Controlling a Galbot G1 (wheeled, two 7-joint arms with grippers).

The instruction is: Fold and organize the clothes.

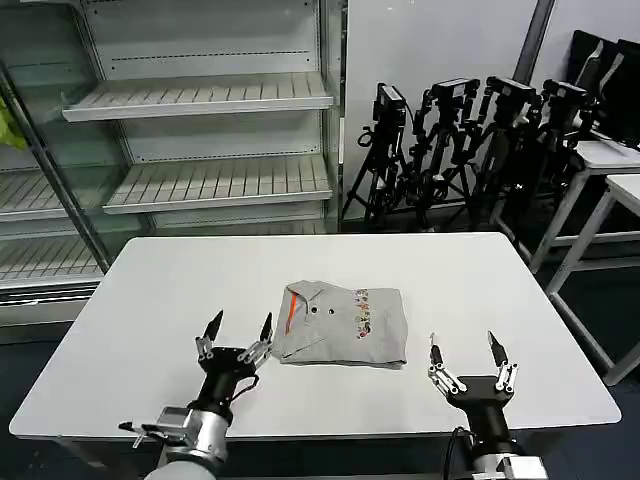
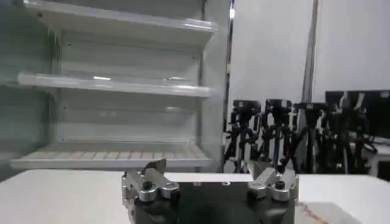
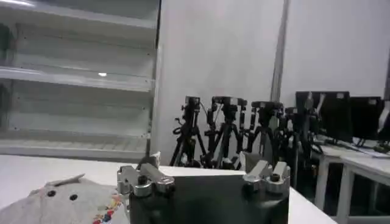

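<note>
Shirt (image 1: 343,326) sits folded mid-tabletop (image 1: 150,320), left pincer (image 1: 237,333) just beside its collar edge and right pincer (image 1: 468,355) near its other side, both spread apart and empty — you risk snagging and unfolding it.

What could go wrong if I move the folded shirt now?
The left gripper is open right beside the folded shirt; a low approach could snag its collar edge and undo the fold. The right gripper, open near the white table's front edge, could drag the shirt toward that edge.
</note>
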